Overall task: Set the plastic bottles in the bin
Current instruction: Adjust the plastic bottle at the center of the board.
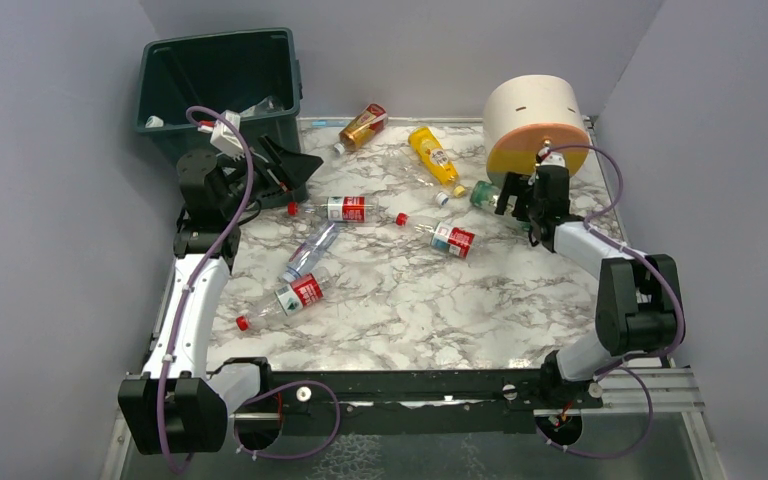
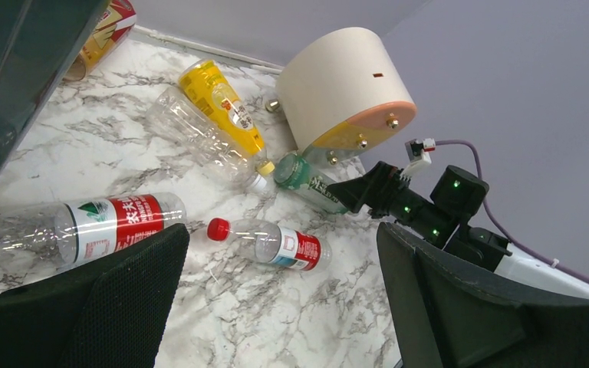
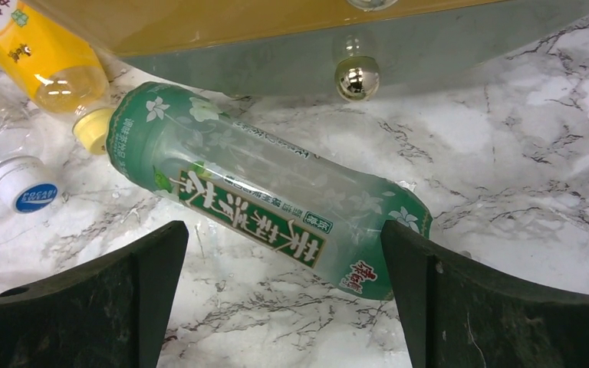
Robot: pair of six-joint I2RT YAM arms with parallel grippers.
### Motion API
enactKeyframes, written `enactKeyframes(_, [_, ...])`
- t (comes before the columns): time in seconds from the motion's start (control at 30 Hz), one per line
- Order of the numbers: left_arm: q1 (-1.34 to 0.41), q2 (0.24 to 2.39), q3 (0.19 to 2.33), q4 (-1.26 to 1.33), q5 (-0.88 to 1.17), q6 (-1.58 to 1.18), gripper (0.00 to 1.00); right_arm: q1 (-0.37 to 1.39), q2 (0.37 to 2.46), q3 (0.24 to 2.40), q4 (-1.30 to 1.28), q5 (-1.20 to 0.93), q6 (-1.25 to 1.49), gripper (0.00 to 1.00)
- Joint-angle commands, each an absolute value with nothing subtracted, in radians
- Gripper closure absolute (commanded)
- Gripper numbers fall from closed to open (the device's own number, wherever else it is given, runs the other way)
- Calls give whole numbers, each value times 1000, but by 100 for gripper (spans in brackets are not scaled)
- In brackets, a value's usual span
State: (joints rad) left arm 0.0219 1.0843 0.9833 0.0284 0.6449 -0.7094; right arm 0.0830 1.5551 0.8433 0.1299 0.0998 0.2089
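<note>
The dark green bin (image 1: 222,90) stands at the far left with clear bottles inside (image 1: 260,106). Several bottles lie on the marble table (image 1: 410,320): an amber one (image 1: 363,126), a yellow one (image 1: 434,153), red-labelled ones (image 1: 345,209) (image 1: 452,239) (image 1: 295,295) and a blue-labelled one (image 1: 310,250). My left gripper (image 1: 295,165) is open and empty beside the bin's front; its view (image 2: 282,253) looks over a red-capped bottle (image 2: 272,244). My right gripper (image 1: 516,203) is open, its jaws (image 3: 282,230) standing either side of a green-labelled bottle (image 3: 261,199) lying on the table.
A big cream cylinder (image 1: 535,120) with a yellow and pink face lies at the far right, right behind the green-labelled bottle (image 2: 307,180). A crushed clear bottle (image 2: 199,134) lies beside the yellow one (image 2: 222,103). Grey walls close in the table's sides.
</note>
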Motion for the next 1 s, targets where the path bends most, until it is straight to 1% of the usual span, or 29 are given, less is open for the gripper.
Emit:
enactKeyframes(0.0, [10,1074,1001,58,661,-699,1,78,1513,791,88,-24,240,1])
enactKeyframes(0.13, [0,1078,1004,55,654,-692,1,79,1396,747,65,-84,257,2])
enactKeyframes(0.3, [-12,1086,1005,52,641,-689,1,79,1310,787,21,-14,236,2])
enactKeyframes(0.4, [-25,1091,1008,51,630,-687,1,80,1336,830,18,3,237,2])
enactKeyframes(0.63, [-34,1086,1014,36,621,-678,1,79,1491,887,47,33,219,2])
enactKeyframes(0.8, [-34,1088,1021,22,618,-666,1,80,1534,859,81,27,205,2])
enactKeyframes(0.97, [-37,1094,1021,23,617,-666,1,80,1527,809,83,-33,218,2])
